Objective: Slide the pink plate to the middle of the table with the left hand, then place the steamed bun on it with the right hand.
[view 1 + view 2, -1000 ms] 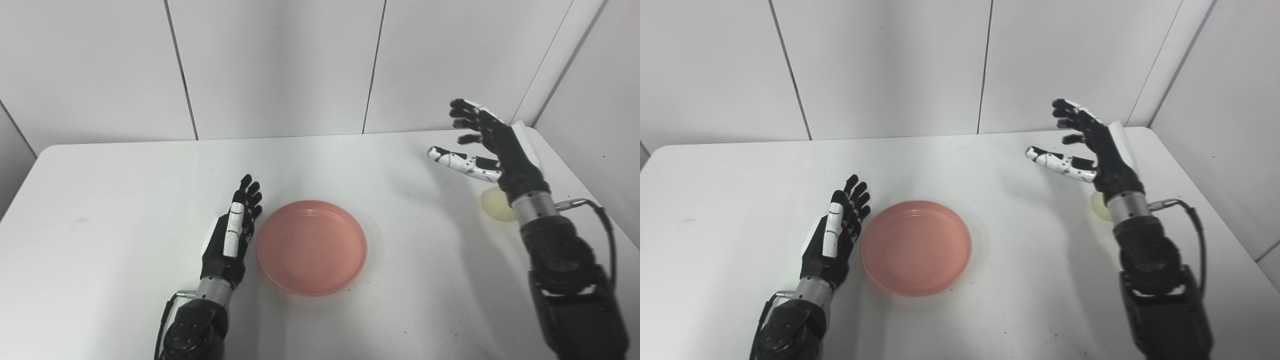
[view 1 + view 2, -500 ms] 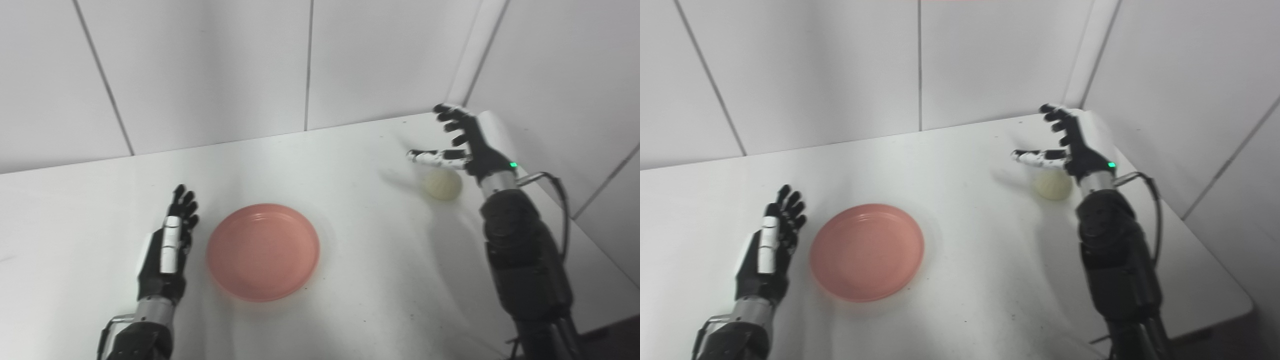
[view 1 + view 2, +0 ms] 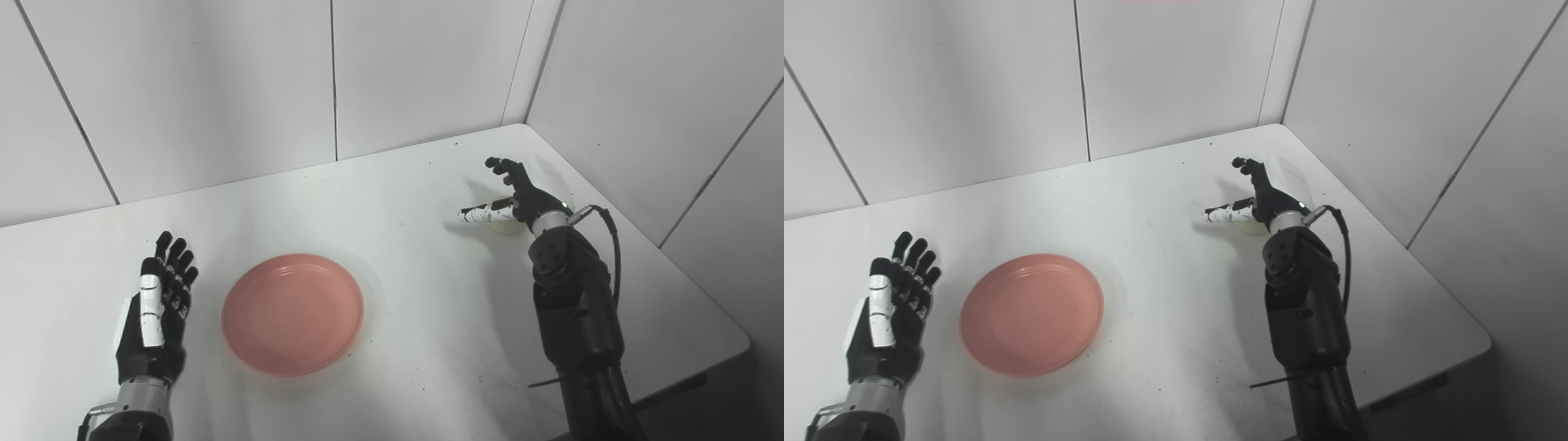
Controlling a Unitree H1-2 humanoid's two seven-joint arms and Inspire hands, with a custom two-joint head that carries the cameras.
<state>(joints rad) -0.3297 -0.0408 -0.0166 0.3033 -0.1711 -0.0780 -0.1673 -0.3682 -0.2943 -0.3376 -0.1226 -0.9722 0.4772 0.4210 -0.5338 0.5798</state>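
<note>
Left eye view: my pink plate (image 3: pixel 293 313) sits empty on the white table (image 3: pixel 392 202), the steamed bun (image 3: pixel 508 228) at its 2 o'clock, well apart.

My right hand (image 3: pixel 513 195) hovers over the bun, fingers spread and thumb out, gripping nothing; the bun is mostly hidden beneath it. My left hand (image 3: pixel 156 316) rests open and empty at the plate's 9 o'clock, near but not touching.

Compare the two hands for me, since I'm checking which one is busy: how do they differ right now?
The left hand lies low beside the pink plate, apart from it, fingers straight and together. The right hand is spread and curved over the steamed bun, which it mostly hides. Both are open and hold nothing.
</note>
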